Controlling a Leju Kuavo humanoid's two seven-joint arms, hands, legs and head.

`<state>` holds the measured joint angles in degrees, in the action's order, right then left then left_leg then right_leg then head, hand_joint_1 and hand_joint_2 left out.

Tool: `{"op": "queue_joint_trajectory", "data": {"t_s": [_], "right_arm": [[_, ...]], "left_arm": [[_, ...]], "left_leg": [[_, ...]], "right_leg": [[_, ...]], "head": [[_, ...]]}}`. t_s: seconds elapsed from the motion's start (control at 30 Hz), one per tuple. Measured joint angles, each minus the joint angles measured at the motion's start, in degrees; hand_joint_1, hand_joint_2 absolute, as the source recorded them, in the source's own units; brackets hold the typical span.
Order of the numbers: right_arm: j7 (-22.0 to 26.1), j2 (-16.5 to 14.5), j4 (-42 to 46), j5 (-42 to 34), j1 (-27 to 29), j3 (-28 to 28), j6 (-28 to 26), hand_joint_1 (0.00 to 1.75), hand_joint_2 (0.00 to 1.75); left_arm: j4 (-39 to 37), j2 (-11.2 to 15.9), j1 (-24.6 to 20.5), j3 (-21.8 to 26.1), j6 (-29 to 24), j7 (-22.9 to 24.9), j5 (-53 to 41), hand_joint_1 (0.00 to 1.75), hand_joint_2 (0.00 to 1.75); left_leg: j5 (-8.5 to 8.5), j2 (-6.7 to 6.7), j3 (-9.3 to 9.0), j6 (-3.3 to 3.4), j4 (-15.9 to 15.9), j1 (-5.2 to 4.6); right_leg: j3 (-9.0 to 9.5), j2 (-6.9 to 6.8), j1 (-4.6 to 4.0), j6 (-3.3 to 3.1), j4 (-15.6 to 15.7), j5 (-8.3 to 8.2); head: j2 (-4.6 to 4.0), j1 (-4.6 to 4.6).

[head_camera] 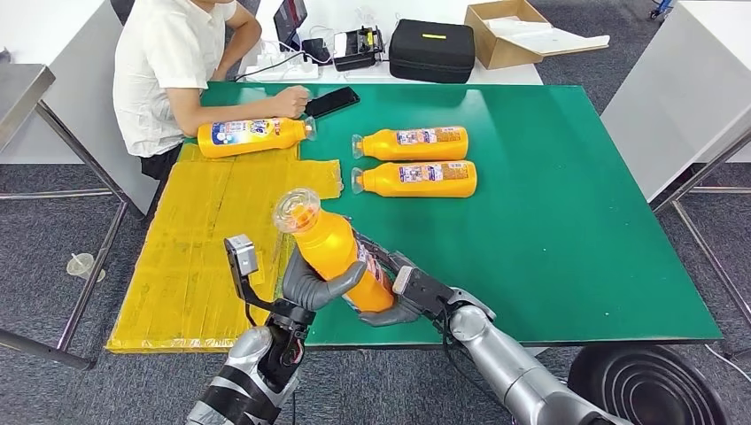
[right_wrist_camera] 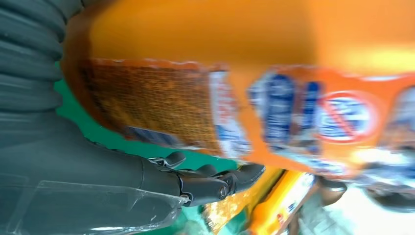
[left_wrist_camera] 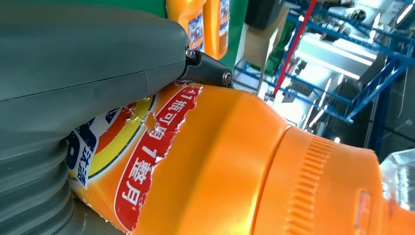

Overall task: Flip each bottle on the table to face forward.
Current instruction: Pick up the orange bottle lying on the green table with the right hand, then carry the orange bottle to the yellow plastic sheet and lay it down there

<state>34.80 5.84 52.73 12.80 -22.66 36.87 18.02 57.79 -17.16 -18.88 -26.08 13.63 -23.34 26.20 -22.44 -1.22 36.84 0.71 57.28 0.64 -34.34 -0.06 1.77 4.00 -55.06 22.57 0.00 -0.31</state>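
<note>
An orange bottle [head_camera: 335, 252] with a clear cap is lifted off the green table [head_camera: 549, 239] near its front edge, tilted with the cap up and to the left. My left hand [head_camera: 312, 285] grips its body from the left, thumb across the front. My right hand [head_camera: 403, 292] is open at its lower end on the right. The left wrist view shows the torn red label of the orange bottle [left_wrist_camera: 230, 166] under my thumb [left_wrist_camera: 88, 63]. In the right wrist view the orange bottle [right_wrist_camera: 254, 73] is blurred above my fingers [right_wrist_camera: 205, 183]. Two orange bottles [head_camera: 416, 144] [head_camera: 421, 179] lie side by side mid-table, caps to the left.
A seated person in a white shirt [head_camera: 173, 62] rests a hand behind another orange bottle [head_camera: 252, 136] at the table's back left, beside a black phone [head_camera: 332, 102]. A yellow sheet [head_camera: 212, 239] covers the table's left part. A black case [head_camera: 432, 50] and a cardboard box [head_camera: 509, 31] stand behind.
</note>
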Motion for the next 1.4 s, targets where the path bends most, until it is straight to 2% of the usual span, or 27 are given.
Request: {"op": "queue_joint_trajectory", "data": {"t_s": [0.07, 0.1, 0.17, 0.23, 0.33, 0.43, 0.63, 0.97, 1.07, 1.23, 1.4], "right_arm": [[-1.36, -0.53, 0.23, 2.15, 1.1, -1.46, -6.17, 0.0, 0.0], [-2.33, -0.86, 0.56, 4.25, 1.93, -2.7, -11.39, 0.0, 0.0], [-3.86, -1.42, 2.12, 9.32, 3.99, -6.56, -23.26, 0.0, 0.87], [-4.19, -1.7, 4.25, 13.71, 5.96, -11.62, -32.5, 0.0, 1.75], [-3.18, -1.98, 7.0, 17.06, 8.03, -19.21, -40.14, 0.0, 1.75], [-2.58, -2.37, 8.99, 17.92, 9.31, -24.86, -42.54, 0.0, 1.75], [-2.31, -3.44, 10.96, 18.46, 10.61, -29.51, -42.64, 0.0, 1.75], [-2.28, -4.18, 11.77, 18.54, 11.0, -31.21, -42.67, 0.0, 1.75], [-2.13, -4.48, 12.43, 16.69, 11.32, -32.18, -42.84, 0.0, 1.75], [-0.14, -6.41, 15.44, 12.97, 12.66, -38.47, -42.29, 0.0, 1.75], [2.58, -8.6, 16.5, 10.74, 12.74, -42.51, -40.24, 0.0, 1.75]], "left_arm": [[1.2, 0.11, 0.47, 0.3, -4.92, -0.28, -2.47, 1.75, 1.75], [2.14, 0.26, 0.87, 0.48, -9.39, -0.47, -5.66, 1.75, 1.75], [4.56, 1.06, 2.06, 0.73, -20.25, -0.81, -15.57, 1.75, 1.75], [7.01, 2.35, 3.33, 0.85, -29.24, -0.74, -26.92, 1.75, 1.75], [9.41, 4.34, 4.38, 1.03, -37.59, 0.71, -42.1, 1.75, 1.75], [10.58, 5.82, 4.92, 1.17, -40.78, 1.8, -48.67, 1.75, 1.75], [11.67, 7.05, 5.42, 1.34, -41.02, 1.97, -49.74, 1.75, 1.75], [12.07, 7.73, 5.58, 1.34, -41.07, 2.24, -50.28, 1.75, 1.75], [12.05, 8.0, 5.57, 1.34, -41.77, 5.92, -57.29, 1.75, 1.75], [9.18, 10.22, 3.71, 1.71, -39.49, 16.73, -82.16, 1.75, 1.75], [0.38, 11.93, -2.34, 2.89, -35.39, 20.17, -91.6, 1.75, 1.75]], "left_leg": [[0.0, -0.01, 0.0, 0.0, 0.0, 0.0], [0.0, -0.02, 0.01, 0.0, 0.0, 0.0], [0.0, -0.02, 0.02, 0.0, 0.0, 0.0], [0.0, -0.02, 0.03, 0.0, 0.0, 0.0], [-0.02, -0.01, 0.04, -0.01, -0.01, 0.0], [-0.03, 0.0, 0.03, -0.02, -0.01, 0.0], [-0.01, 0.01, 0.01, -0.02, -0.01, 0.0], [-0.02, 0.01, 0.02, -0.02, 0.0, 0.0], [-0.02, 0.0, 0.01, -0.02, -0.01, 0.0], [-0.01, 0.03, 0.01, -0.02, -0.01, 0.01], [0.02, 0.04, 0.01, -0.02, -0.02, 0.02]], "right_leg": [[0.01, -0.01, 0.0, 0.0, 0.0, 0.0], [0.01, -0.01, 0.0, 0.0, 0.0, 0.0], [0.0, -0.01, 0.0, 0.0, 0.0, 0.0], [-0.01, -0.01, -0.01, 0.0, 0.0, 0.0], [-0.02, -0.01, 0.0, -0.01, 0.0, 0.01], [-0.03, 0.0, 0.0, -0.01, 0.0, 0.01], [-0.03, 0.0, -0.01, 0.0, 0.0, 0.0], [-0.04, 0.0, 0.0, 0.0, 0.0, 0.0], [-0.05, 0.0, 0.0, -0.01, 0.0, 0.01], [-0.08, 0.02, -0.01, -0.01, 0.0, 0.0], [-0.06, 0.01, -0.01, -0.01, -0.01, -0.02]], "head": [[0.0, 0.01], [0.0, 0.0], [0.0, -0.01], [0.0, -0.01], [0.0, 0.0], [0.0, 0.01], [0.0, 0.01], [0.0, 0.01], [0.0, 0.0], [0.0, 0.0], [0.0, 0.0]]}}
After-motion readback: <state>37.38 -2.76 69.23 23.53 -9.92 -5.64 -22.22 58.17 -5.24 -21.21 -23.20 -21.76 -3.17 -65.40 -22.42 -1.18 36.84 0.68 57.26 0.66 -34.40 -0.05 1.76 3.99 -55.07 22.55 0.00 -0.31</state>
